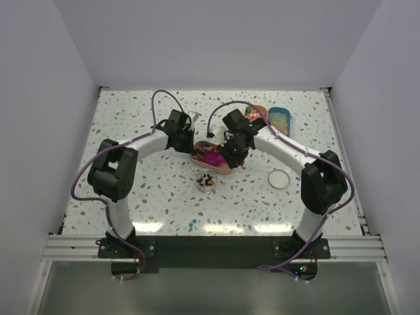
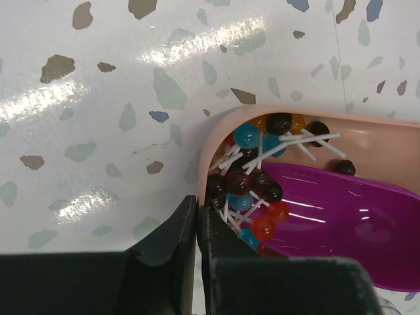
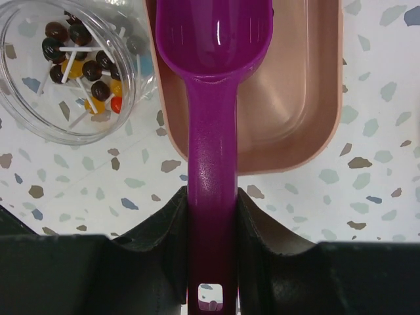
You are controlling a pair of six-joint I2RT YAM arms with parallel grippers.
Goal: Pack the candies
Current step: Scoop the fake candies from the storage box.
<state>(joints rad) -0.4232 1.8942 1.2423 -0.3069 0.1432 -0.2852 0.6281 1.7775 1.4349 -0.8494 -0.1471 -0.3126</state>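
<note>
Candies (image 2: 256,190) mostly lie heaped at one end of the pink tray (image 2: 367,141) near the middle of the tabletop. About a dozen already sit in the clear jar (image 3: 72,72) just beside it toward the near edge, so packing looks well under way. The right fingers (image 3: 252,223) clamp the handle of the purple scoop (image 3: 213,39), whose bowl is empty over the tray. The left fingers (image 2: 177,236) are narrow and seem to pinch the tray's rim. The left wrist view shows the heap, and the right wrist view shows inside the jar.
</note>
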